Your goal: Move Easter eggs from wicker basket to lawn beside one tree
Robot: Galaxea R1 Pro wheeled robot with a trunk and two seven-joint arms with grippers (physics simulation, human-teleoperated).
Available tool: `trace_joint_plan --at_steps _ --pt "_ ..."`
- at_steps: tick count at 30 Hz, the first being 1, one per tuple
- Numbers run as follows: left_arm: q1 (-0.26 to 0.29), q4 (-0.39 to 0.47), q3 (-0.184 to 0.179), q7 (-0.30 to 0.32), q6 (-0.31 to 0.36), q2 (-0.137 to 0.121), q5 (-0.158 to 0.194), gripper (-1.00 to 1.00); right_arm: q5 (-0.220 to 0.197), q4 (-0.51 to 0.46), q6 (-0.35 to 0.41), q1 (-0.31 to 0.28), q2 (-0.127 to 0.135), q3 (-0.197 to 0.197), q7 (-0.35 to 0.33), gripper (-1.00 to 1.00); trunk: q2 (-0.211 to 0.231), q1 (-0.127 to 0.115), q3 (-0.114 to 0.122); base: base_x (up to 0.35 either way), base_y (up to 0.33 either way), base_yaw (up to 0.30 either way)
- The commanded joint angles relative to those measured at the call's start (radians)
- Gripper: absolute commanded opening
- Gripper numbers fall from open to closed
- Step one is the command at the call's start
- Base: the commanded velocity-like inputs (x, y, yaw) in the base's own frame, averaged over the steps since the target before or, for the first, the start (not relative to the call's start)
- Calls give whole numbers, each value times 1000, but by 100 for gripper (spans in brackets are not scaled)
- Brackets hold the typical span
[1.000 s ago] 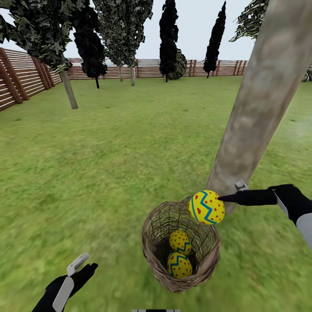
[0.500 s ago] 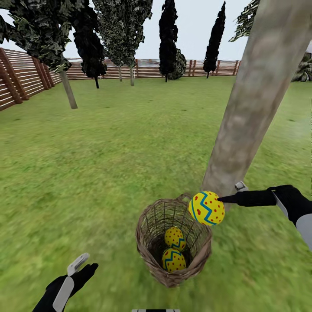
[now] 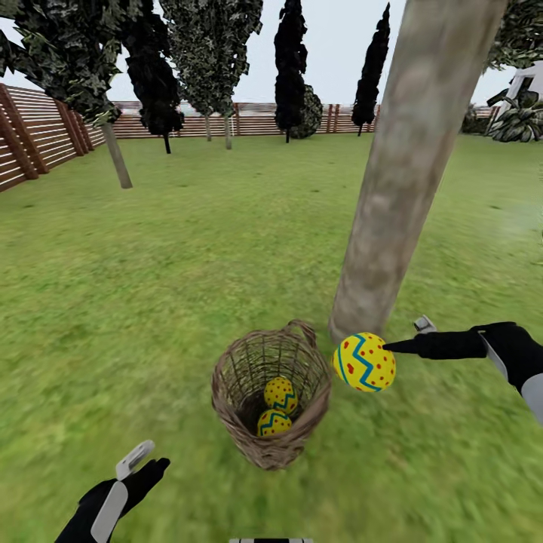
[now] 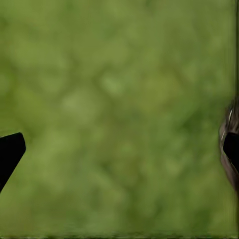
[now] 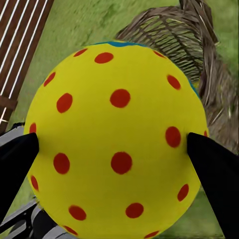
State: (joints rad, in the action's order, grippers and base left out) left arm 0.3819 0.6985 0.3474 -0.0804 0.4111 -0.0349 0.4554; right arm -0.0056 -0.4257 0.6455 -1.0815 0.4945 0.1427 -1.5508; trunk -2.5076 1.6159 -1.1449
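While the right pincer [image 3: 386,347] is gripping a yellow Easter egg w/ red dots and a blue-green zigzag band [image 3: 364,361], it's hanging in the air just beside the foot of the thick, mottled grey-brown tree trunk [image 3: 400,173]. In the right wrist view the black fingers [image 5: 215,172] are pressing on both sides of that egg, so it's clenched on it, no gap. The egg isn't touching the blurry green lawn [image 3: 173,256]; it's hovering above the grass, between the trunk base and the brown woven wicker basket [image 3: 298,441], just outside the basket rim.

The basket is standing upright on the grass near the trunk, w/ two more yellow dotted eggs inside: an upper one [image 3: 280,394] and a lower one [image 3: 274,422], touching or nearly so, can't tell which.

The left pincer [image 3: 139,467] is idling low at the robot's left side, well apart from the basket. Its fingers [image 4: 9,154] are sitting wide apart w/ only grass between them, so it's released and carrying nothing.

Step in hand, as I'm reading it: egg no. 1 is out and being carried to the tree. Approx. a third of the way, none set down yet. Next move is calling for lowering the egg to the grass right by the trunk, then letting go gently so it isn't rolling off. After that, back to the basket for the other two.
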Motion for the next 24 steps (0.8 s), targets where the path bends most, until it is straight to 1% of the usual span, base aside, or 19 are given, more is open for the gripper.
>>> trace_joint_plan --at_steps 1,3,4,5,7,9,10,11,13,14,16,18,21,22,23,24 --pt "0 3 1 -7 6 0 11 100 -1 -1 11 0 1 3 32 -100 0 0 -1 -126 -309 0" --pt "0 3 1 -7 6 2 11 100 -1 -2 7 0 -4 2 158 -100 0 0 0 -96 -304 -109" --pt "0 3 1 -7 6 3 11 100 -1 -2 1 0 -6 2 207 -100 0 0 1 -37 -251 -185" --pt "0 3 1 -7 6 4 11 100 -1 -1 -23 0 -6 2 269 -100 0 0 2 -12 -158 -208" --pt "0 3 0 -7 6 4 11 100 -3 -1 -70 3 -5 2 302 -100 0 0 5 -4 -59 -215" --pt "0 3 0 -7 6 5 11 100 -3 0 -94 6 -5 1 314 -100 0 0 7 -1 -12 -218" --pt "0 3 0 -7 6 5 11 100 -3 0 -103 7 -6 1 333 -100 0 0 8 0 -4 -218" --pt "0 3 1 -7 5 5 11 100 -3 1 -125 7 -7 1 384 -100 0 0 9 0 -2 -218" --pt "0 3 1 -7 5 5 11 100 -4 17 -181 15 -10 1 519 -100 0 0 11 0 0 -219" --pt "0 3 1 -7 5 5 11 100 -4 23 -206 18 -12 1 568 -100 0 0 12 0 0 -219" --pt "0 2 1 -7 5 6 11 100 -4 29 -253 30 -13 1 639 -100 0 0 15 0 0 -219" --pt "0 1 1 -7 4 6 11 100 -4 30 -283 40 -13 2 702 -100 0 0 17 -10 -26 -219" --pt "0 -25 0 -7 -15 8 10 100 -4 30 -308 48 -16 3 778 -100 0 0 20 -120 -188 -219" --pt "0 -49 -4 -7 -18 9 9 100 -3 30 -315 53 -24 3 803 -100 0 0 21 -64 -135 -219" --pt "0 -63 -35 -7 -19 9 10 100 -2 31 -324 57 -44 3 835 -100 0 0 22 -17 -35 -219" --pt "0 -67 -87 -7 -20 8 12 100 -1 31 -327 65 -69 3 873 -100 0 0 24 -4 -9 -219"
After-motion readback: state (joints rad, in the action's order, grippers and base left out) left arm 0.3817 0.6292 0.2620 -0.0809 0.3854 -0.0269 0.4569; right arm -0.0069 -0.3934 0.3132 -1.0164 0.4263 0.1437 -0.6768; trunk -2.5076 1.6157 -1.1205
